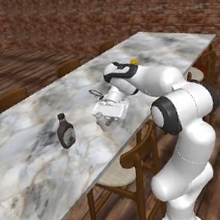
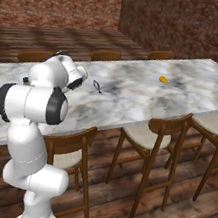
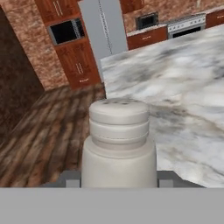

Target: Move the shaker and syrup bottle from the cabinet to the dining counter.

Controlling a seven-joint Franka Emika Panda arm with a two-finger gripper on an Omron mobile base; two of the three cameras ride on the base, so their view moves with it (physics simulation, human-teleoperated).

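Hand view: shaker [image 3: 119, 144] between the gripper [image 3: 118, 180] fingers.

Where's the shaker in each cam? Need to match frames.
Left base view: shaker at centre, in the gripper, over the dining counter, right of the syrup bottle.
Hand view: shaker at bottom centre, between the fingertips.
Shared landmark: the dining counter's veined marble.
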